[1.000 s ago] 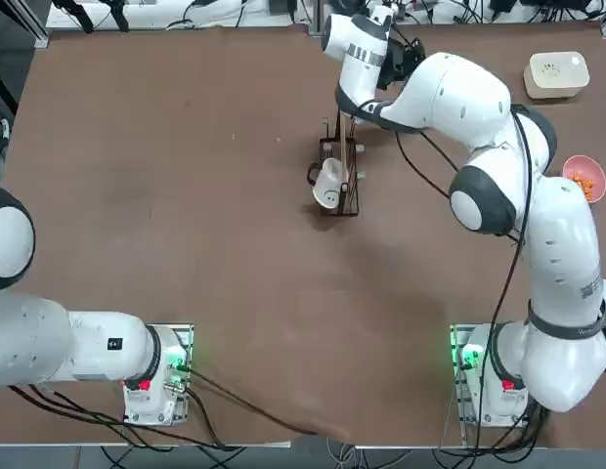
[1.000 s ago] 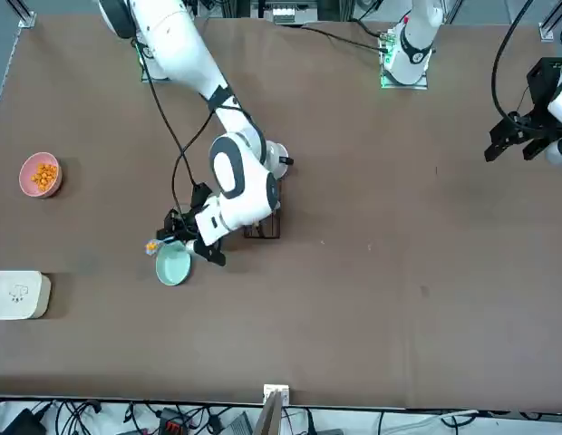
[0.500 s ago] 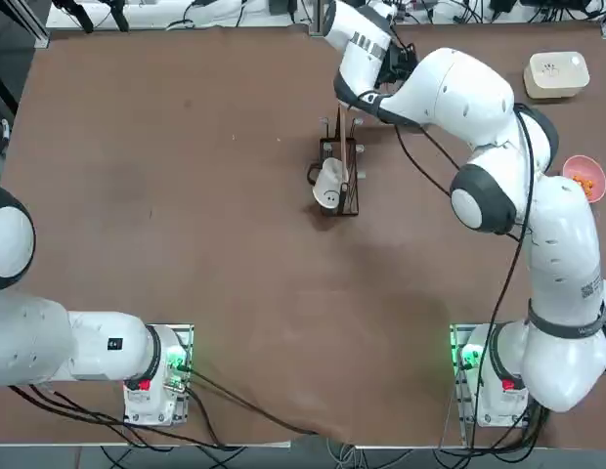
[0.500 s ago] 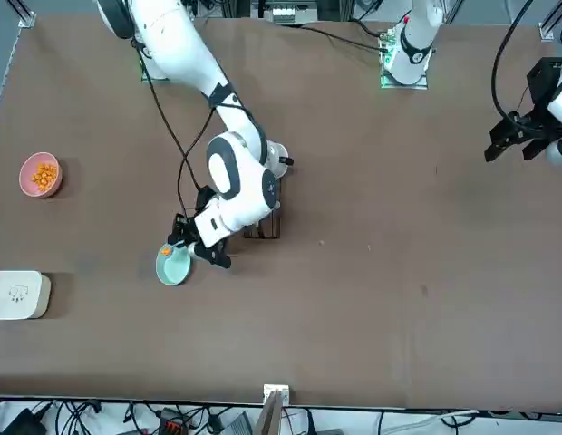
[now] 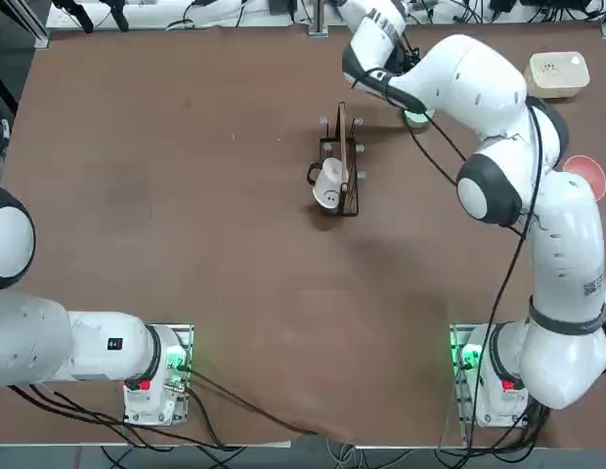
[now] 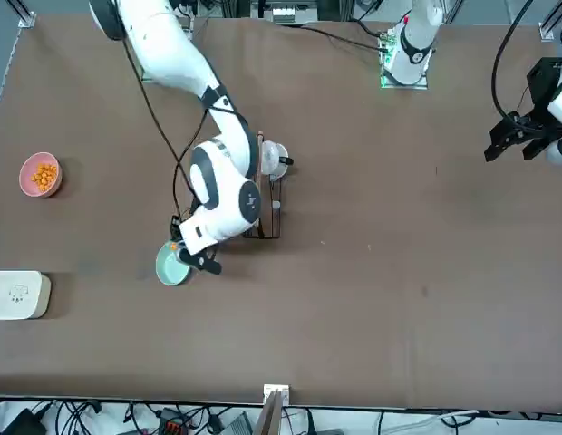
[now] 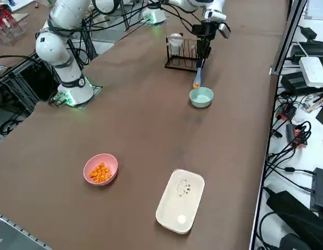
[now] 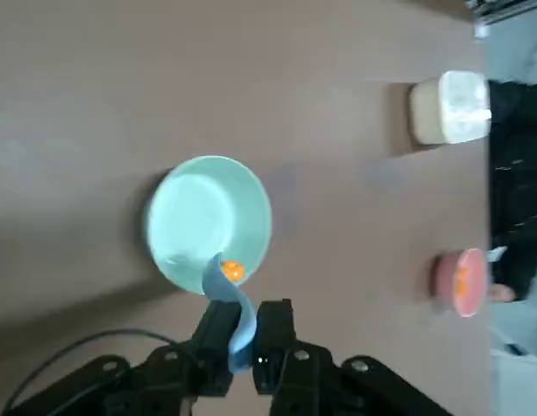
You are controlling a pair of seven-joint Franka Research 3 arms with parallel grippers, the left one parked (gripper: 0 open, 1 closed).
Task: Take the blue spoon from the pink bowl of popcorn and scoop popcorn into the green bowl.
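The mint green bowl point(image 8: 210, 224) stands on the brown table, and its inside looks bare. My right gripper point(image 8: 244, 334) hangs just above its rim, shut on the handle of the blue spoon point(image 8: 231, 303). The spoon's scoop points down over the bowl's edge with a piece of orange popcorn point(image 8: 232, 271) in it. From the right side the spoon point(image 7: 197, 79) hangs beneath the gripper point(image 7: 202, 54), just above the green bowl point(image 7: 201, 97). The pink bowl point(image 7: 100, 169) with popcorn point(image 7: 100, 172) sits far off, near the table's right edge.
A dark wire rack point(image 5: 340, 174) holding a white mug point(image 5: 328, 184) stands close beside the green bowl point(image 5: 417, 117). A white rectangular box point(image 7: 181, 200) lies at the far right corner, beyond the pink bowl point(image 6: 40, 174).
My right arm has come down slightly, keeping the spoon with its popcorn over the green bowl's rim. The bowls have not moved.
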